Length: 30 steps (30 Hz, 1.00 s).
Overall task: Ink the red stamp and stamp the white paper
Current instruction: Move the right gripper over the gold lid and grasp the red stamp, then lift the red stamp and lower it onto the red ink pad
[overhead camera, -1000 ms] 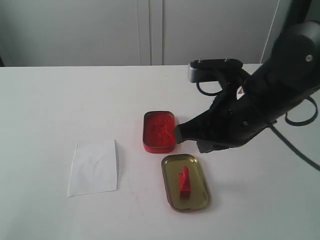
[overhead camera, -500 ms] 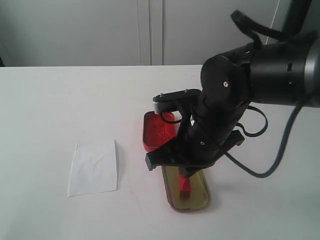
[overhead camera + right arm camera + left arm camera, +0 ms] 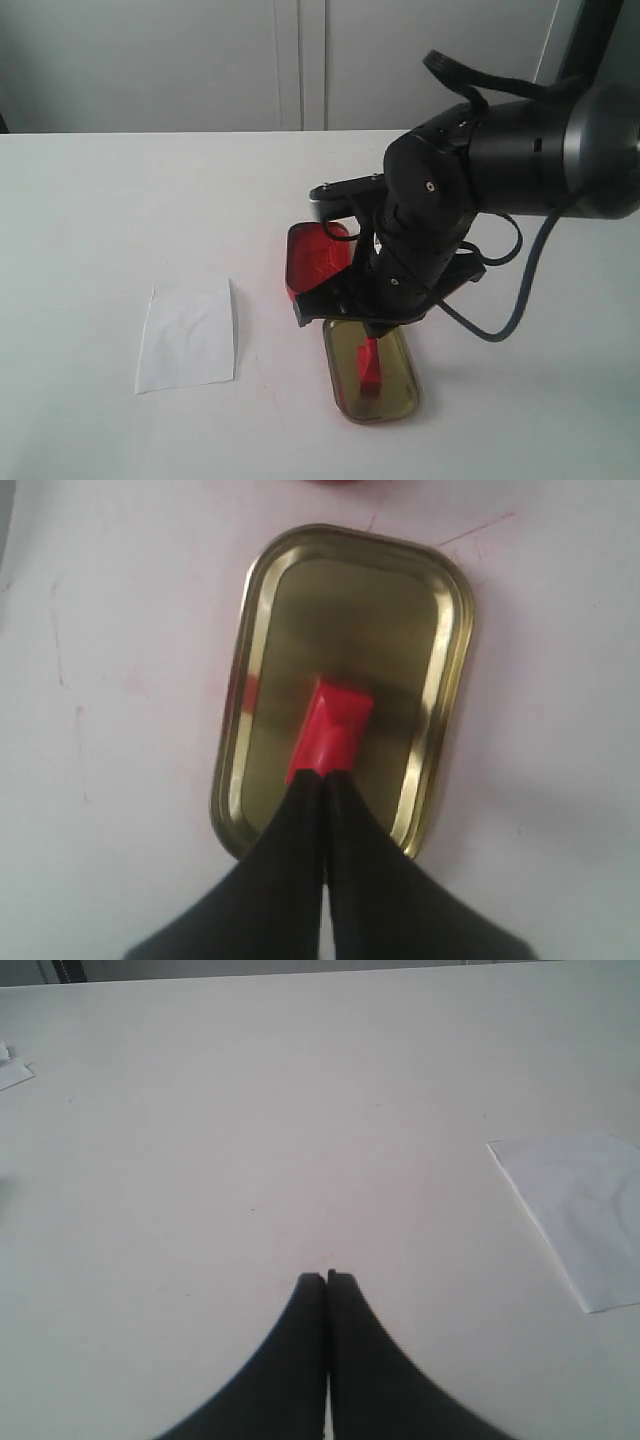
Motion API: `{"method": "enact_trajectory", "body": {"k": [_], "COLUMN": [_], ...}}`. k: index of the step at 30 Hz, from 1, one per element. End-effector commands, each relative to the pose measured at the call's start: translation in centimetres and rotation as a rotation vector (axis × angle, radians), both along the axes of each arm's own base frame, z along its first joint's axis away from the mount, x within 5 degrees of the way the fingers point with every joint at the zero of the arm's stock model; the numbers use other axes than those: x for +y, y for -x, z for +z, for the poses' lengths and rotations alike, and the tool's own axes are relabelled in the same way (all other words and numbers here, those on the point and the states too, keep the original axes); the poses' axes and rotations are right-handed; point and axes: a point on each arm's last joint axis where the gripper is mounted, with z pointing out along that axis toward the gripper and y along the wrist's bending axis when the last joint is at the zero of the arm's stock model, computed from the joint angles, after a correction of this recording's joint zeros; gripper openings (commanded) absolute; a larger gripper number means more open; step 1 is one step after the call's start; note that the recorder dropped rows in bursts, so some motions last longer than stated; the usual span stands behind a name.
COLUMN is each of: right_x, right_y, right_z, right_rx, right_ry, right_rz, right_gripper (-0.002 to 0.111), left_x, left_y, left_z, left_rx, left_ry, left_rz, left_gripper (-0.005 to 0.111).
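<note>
The red stamp (image 3: 370,366) (image 3: 333,723) lies in the gold tin lid (image 3: 402,385) (image 3: 350,620) near the table's front. My right gripper (image 3: 325,774) is shut, its tips right over the stamp's near end; the jaws meet with nothing between them. In the exterior view the right arm (image 3: 430,240) hangs over the lid and partly covers the red ink tin (image 3: 312,262). The white paper (image 3: 188,335) (image 3: 585,1215) lies flat to the left of the tins. My left gripper (image 3: 327,1277) is shut over bare table, away from the paper, and does not show in the exterior view.
The arm's black cable (image 3: 520,290) loops to the right of the lid. Faint red smears mark the table (image 3: 60,640) around the lid. A scrap of paper (image 3: 12,1072) lies at the left edge of the left wrist view.
The right arm swung from beside the ink tin to over the gold lid, then came down toward the stamp. Paper, tins and stamp stayed put.
</note>
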Motion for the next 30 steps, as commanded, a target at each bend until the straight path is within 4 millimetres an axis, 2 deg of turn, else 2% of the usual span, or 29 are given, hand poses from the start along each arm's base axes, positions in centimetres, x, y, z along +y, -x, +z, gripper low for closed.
{"method": "enact_trajectory", "body": {"k": [1, 6, 15, 23, 26, 30], "right_x": [0.2, 0.5, 0.8, 0.9, 0.9, 0.9], "right_y": [-0.4, -0.7, -1.0, -1.2, -1.2, -1.2], "right_z": [-0.6, -1.1, -3.8, -4.7, -5.1, -5.3], "right_rx": [-0.007, -0.014, 0.050, 0.062, 0.075, 0.080], "right_ry": [-0.002, -0.016, 0.033, 0.034, 0.047, 0.051], "right_rz": [-0.027, -0.042, -0.060, -0.084, -0.085, -0.085], "right_gripper": [0.012, 0.032, 0.033, 0.033, 0.027, 0.003], "left_x": [0.0, 0.0, 0.0, 0.0, 0.0, 0.0], "left_y": [0.0, 0.0, 0.0, 0.0, 0.0, 0.0], "left_z": [-0.2, -0.2, -0.2, -0.2, -0.2, -0.2], "left_rx": [-0.002, -0.002, -0.002, -0.002, -0.002, -0.002], "left_ry": [0.004, 0.004, 0.004, 0.004, 0.004, 0.004], "left_rz": [0.002, 0.002, 0.002, 0.002, 0.002, 0.002], "left_gripper": [0.000, 0.000, 0.000, 0.000, 0.000, 0.000]}}
